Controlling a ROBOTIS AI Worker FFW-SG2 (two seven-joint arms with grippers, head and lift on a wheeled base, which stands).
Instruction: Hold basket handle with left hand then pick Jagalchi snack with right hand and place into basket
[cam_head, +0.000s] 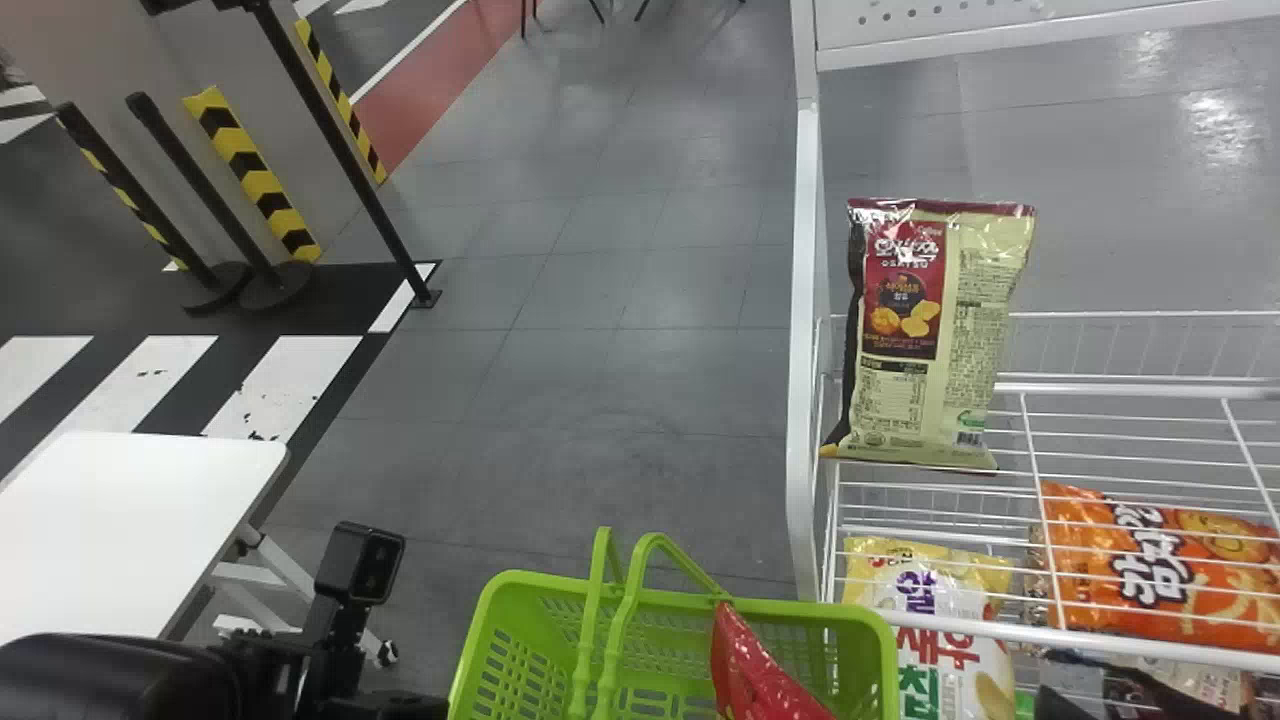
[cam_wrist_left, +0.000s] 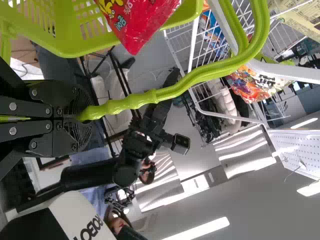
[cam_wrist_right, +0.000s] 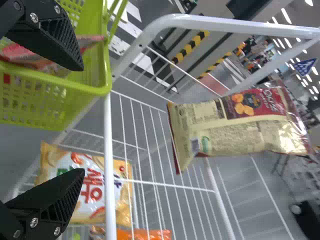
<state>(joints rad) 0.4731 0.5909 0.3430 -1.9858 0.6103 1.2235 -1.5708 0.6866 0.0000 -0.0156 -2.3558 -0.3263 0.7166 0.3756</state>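
Grey floor (cam_head: 620, 380) opens past the basket (cam_head: 800, 612); left jaws (cam_head: 380, 706) clamp its handle (cam_wrist_left: 130, 101), right jaws (cam_wrist_right: 84, 120) gape near the shelf's edge (cam_head: 1050, 636).

Smooth, lightly glossy plastic basket (cam_head: 820, 612) and handle (cam_wrist_left: 172, 91); shiny, crinkled film on the beige snack bag (cam_head: 975, 340); smooth, white-coated metal shelf (cam_head: 1110, 388); smooth floor (cam_head: 600, 380) with soft sheen

L gripper (cam_head: 395, 706) closed, R fingers (cam_wrist_right: 55, 37) spread wide, R arm (cam_wrist_left: 124, 172) bent, prob. at elbow

Head view downward, left wrist's perhaps upward, basket (cam_head: 820, 611) shared
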